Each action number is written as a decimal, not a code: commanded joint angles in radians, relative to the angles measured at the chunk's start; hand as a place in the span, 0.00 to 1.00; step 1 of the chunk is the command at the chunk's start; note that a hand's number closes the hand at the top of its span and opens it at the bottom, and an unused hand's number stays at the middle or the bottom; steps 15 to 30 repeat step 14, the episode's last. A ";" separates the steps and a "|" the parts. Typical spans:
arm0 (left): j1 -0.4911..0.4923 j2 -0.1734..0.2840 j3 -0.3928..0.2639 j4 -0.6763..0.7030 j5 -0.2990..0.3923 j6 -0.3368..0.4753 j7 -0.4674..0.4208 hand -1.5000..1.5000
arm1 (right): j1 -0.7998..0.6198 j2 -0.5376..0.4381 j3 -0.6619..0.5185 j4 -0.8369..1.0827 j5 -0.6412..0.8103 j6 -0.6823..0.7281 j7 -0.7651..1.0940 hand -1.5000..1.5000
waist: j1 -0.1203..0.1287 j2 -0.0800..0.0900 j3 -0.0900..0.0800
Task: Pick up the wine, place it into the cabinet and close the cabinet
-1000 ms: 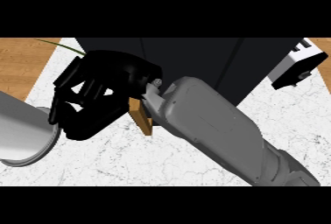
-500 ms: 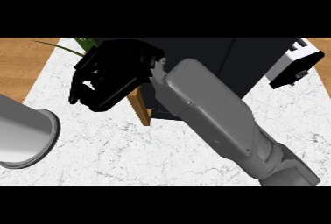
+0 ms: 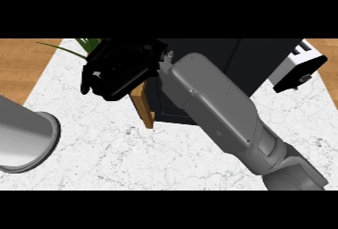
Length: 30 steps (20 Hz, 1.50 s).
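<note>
The right forearm (image 3: 224, 112) hides much of the dark cabinet (image 3: 257, 58) and the right hand the upper part of its wooden door (image 3: 144, 105). The right hand (image 3: 119, 69) covers whatever its curled fingers (image 3: 92, 82) may hold; no wine shows. A grey-white cylinder (image 3: 23, 136) is cut off at the left edge, the left arm unseen. The plant (image 3: 82, 44) and a white appliance (image 3: 297, 67) are cropped.

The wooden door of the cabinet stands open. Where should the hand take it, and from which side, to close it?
Probably at the door's free front edge, which juts from the dark cabinet toward the robot. Come from its left, outer face, where the right hand hovers, and swing it rightward.
</note>
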 commanded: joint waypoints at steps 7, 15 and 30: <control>-0.026 -0.021 0.089 0.027 0.005 0.017 -0.021 0.00 | -0.007 -0.145 -0.112 0.120 0.105 -0.122 -0.165 1.00 | -0.013 0.026 0.016; -0.040 -0.019 0.097 0.013 -0.029 0.017 -0.001 0.00 | 0.017 -0.152 -0.115 0.120 0.129 -0.129 -0.210 1.00 | -0.021 0.032 0.015; -0.040 -0.019 0.097 0.013 -0.029 0.017 -0.001 0.00 | 0.017 -0.152 -0.115 0.120 0.129 -0.129 -0.210 1.00 | -0.021 0.032 0.015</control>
